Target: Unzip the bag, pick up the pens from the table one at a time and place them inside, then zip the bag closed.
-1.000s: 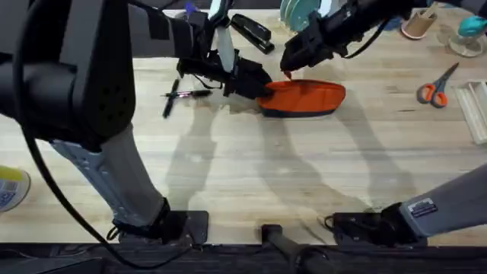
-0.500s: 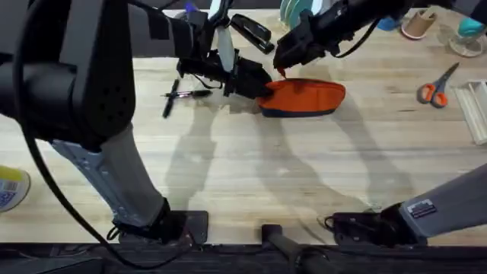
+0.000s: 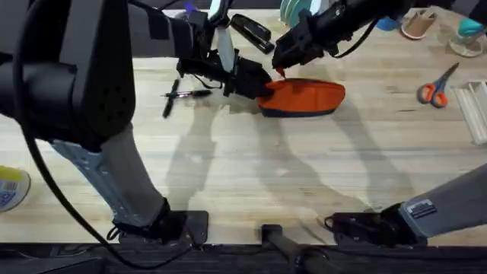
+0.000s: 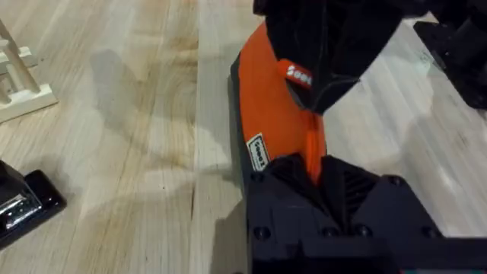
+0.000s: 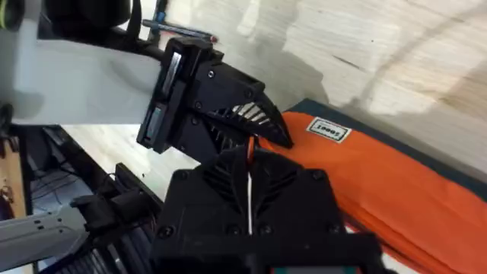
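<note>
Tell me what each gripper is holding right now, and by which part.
The left gripper pinches the bag by its left end. The right gripper is shut at the zipper there, seemingly on the pull.

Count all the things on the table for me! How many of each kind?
Pens: 2
Bag: 1
Stapler: 1
Scissors: 1
Total: 5, not counting the blurry cups, plates, rack and other things at the table's edges.

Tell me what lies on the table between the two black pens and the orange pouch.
In the overhead view, the left tool lies between the pens and the orange pouch, closed on the pouch's near end. The right tool pinches the pouch's top just beyond.
</note>
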`<state>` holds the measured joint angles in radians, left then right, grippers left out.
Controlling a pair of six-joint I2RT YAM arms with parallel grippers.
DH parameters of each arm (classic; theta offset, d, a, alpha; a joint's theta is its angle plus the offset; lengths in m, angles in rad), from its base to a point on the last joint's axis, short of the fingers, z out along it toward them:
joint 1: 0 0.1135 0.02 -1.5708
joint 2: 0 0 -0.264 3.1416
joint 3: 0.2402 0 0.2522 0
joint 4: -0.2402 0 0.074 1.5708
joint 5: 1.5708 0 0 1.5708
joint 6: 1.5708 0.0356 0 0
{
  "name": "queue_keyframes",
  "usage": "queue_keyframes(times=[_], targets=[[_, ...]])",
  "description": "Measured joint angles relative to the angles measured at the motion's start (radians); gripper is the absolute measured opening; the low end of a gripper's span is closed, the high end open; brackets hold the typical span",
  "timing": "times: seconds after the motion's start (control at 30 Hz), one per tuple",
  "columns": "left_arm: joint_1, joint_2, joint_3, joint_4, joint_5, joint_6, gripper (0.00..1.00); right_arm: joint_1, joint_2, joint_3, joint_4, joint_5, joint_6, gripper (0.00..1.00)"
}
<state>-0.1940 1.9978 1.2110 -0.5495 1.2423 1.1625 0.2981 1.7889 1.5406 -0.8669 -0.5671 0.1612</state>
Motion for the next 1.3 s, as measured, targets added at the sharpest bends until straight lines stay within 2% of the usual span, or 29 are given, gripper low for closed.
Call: queue_keyframes(times=[0.37,0.43,0.5,0.73,0.8,0.93,1.0,1.3], targets=[[0.000,0.000,0.000,0.000,0.000,0.000,0.042,0.000,0.000,0.000,0.001,0.000,0.000,0.031],[0.000,0.000,0.000,0.000,0.000,0.000,0.042,0.000,0.000,0.000,0.001,-0.001,0.001,0.058],[0.000,0.000,0.000,0.000,0.000,0.000,0.042,0.001,0.000,0.000,0.012,-0.010,0.004,0.117],[-0.001,0.000,0.000,-0.001,0.000,0.000,0.042,0.010,0.000,0.003,0.018,-0.032,0.012,0.442],[-0.001,0.000,0.000,-0.001,0.000,0.000,0.042,0.010,0.000,0.003,0.018,-0.032,0.015,0.645],[-0.001,0.000,0.000,-0.001,0.000,0.000,0.042,0.010,0.000,0.003,0.019,-0.035,0.018,0.963],[-0.001,0.000,0.000,-0.001,0.000,0.000,0.042,0.010,0.000,0.003,0.019,-0.034,0.017,0.993],[-0.001,0.000,0.000,-0.001,0.000,0.000,0.066,0.009,0.000,0.004,-0.009,-0.001,0.015,0.995]])
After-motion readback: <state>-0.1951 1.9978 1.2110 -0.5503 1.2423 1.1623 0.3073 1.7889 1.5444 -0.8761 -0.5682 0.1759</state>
